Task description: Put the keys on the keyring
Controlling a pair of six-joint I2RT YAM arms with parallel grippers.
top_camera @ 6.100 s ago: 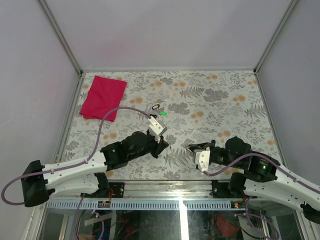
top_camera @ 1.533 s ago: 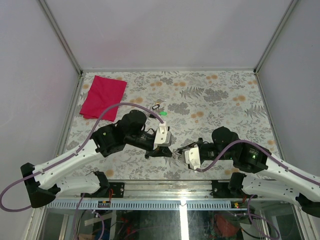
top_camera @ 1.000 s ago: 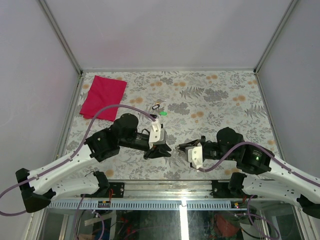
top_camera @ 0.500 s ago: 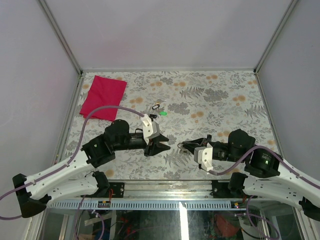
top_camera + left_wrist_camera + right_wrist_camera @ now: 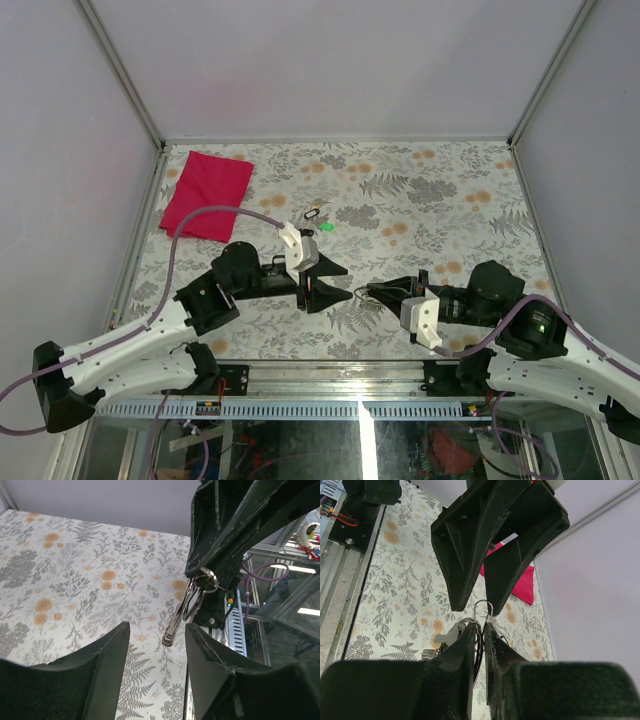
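My right gripper (image 5: 372, 291) is shut on the keyring (image 5: 482, 609), a thin silver wire loop sticking up between its fingertips (image 5: 471, 630). Silvery metal pieces (image 5: 439, 642) hang from the ring on the left. In the left wrist view the same bundle (image 5: 186, 606) dangles from the right gripper, just beyond my left gripper (image 5: 156, 630). The left gripper (image 5: 347, 284) is open and holds nothing, its fingers (image 5: 462, 555) facing the ring. Tiny keys (image 5: 314, 212) with dark loop heads lie on the table further back.
A red cloth (image 5: 205, 193) lies at the back left of the floral table (image 5: 450, 200). A tiny bright green piece (image 5: 326, 227) sits beside the loose keys. Grey walls enclose the table on three sides.
The left gripper has opened and drawn back from the right one. The right arm has pulled a little to the right, still shut on the ring.
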